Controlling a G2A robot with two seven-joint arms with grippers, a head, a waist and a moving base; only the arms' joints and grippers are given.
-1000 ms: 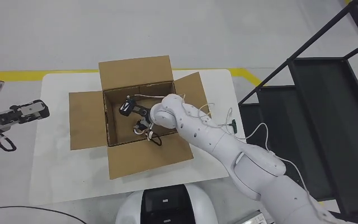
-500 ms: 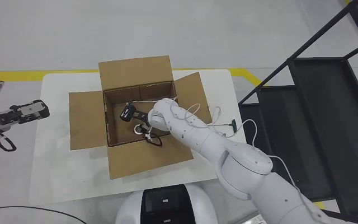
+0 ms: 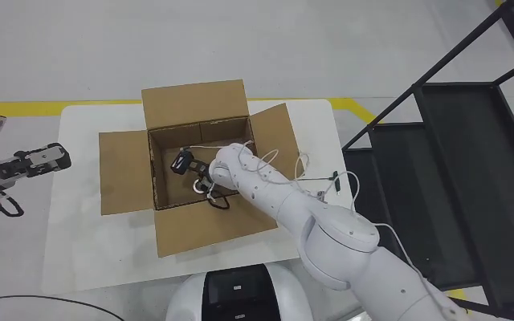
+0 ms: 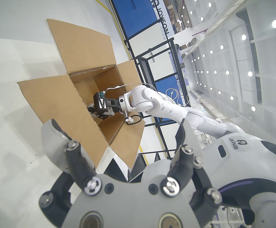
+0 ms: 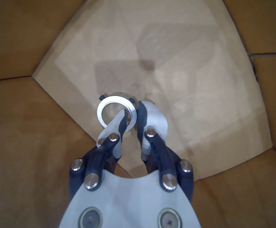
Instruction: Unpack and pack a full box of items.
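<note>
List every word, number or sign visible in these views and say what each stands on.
On the blue panel: white brand lettering, turned sideways; not copied out.
On the white perforated panel: small dark brand lettering, sideways; not copied out.
On the cardboard box: no print on the faces shown.
On the metal ring at the right gripper's jaws: no marking seen.

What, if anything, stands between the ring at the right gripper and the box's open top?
Nothing visible does. The right gripper is closing on the ring inside the box. The flaps are folded outward, which leaves the opening above clear.
</note>
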